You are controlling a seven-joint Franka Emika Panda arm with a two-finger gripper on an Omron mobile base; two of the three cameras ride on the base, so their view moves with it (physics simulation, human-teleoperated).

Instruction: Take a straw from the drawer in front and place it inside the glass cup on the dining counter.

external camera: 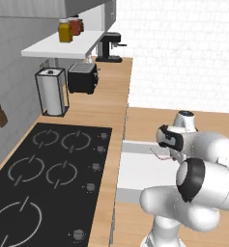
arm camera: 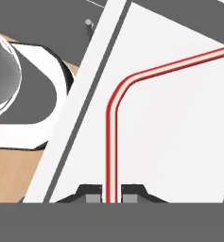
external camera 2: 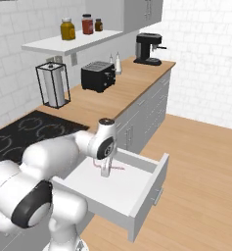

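The drawer [external camera 2: 137,191], a wide shallow white box with a grey front, stands pulled out below the wood worktop [external camera 2: 117,93]. Inside it, the gripper [arm camera: 112,194] pinches the straw [arm camera: 114,123], a thin red-and-white striped stick with a bend near its far end.
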